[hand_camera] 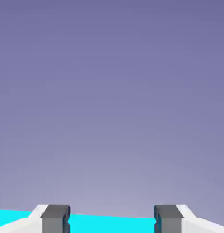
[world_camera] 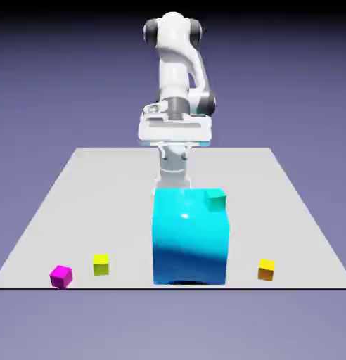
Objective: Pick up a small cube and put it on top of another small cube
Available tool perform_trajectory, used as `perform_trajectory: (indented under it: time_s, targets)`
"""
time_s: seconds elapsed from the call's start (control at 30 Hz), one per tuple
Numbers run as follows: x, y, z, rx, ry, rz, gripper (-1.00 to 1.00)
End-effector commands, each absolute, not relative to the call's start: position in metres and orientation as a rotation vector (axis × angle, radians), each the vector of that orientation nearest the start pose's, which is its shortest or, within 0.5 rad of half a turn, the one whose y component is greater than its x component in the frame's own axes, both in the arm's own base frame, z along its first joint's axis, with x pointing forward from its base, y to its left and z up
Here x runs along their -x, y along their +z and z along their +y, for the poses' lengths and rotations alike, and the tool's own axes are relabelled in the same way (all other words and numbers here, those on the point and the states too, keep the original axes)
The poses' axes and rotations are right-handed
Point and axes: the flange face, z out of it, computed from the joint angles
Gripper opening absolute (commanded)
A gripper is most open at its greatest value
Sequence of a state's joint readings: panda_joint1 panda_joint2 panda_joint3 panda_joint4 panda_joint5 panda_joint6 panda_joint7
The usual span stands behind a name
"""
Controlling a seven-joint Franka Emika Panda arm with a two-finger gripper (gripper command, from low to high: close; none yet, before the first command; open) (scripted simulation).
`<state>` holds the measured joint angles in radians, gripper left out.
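Note:
The small cube (world_camera: 61,276), magenta and glossy, lies on the table near the front edge at the exterior view's left. A yellow-green cube (world_camera: 100,264) sits just right of it, and an orange cube (world_camera: 266,269) lies at the front right. A small teal cube (world_camera: 215,200) shows at the big cyan block's upper right corner. My hand (world_camera: 173,163) hangs high above and behind the cyan block (world_camera: 190,239), its fingers in plain sight in this view. In the hand view my gripper (hand_camera: 111,220) is open, fingertips (hand_camera: 55,219) wide apart, with only a cyan strip (hand_camera: 111,224) showing between them.
The big cyan block stands mid-table between my hand and the front edge. The grey table (world_camera: 77,204) ends just in front of the cubes. Most of the hand view is plain backdrop.

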<state>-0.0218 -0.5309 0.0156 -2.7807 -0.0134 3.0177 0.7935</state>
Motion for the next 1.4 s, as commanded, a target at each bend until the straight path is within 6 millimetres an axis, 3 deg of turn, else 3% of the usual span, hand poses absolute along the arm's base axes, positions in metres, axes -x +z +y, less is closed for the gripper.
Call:
perform_trajectory:
  time_s: [0.0,0.33,0.67,0.93,1.17,1.23,1.37]
  targets:
    - [-0.408,0.451,-0.007,2.472,-0.982,1.094,0.00]
    - [-0.482,0.398,-0.076,2.279,-0.701,1.768,0.00]
    - [-0.529,0.321,-0.170,1.839,-0.408,2.393,0.00]
    - [-0.540,0.253,-0.257,1.312,-0.176,2.797,0.00]
    - [-0.527,0.192,-0.337,0.737,0.020,3.042,0.00]
    - [-0.527,0.190,-0.339,0.718,0.026,3.048,0.00]
    - [-0.527,0.120,-0.338,0.718,0.026,3.048,0.00]
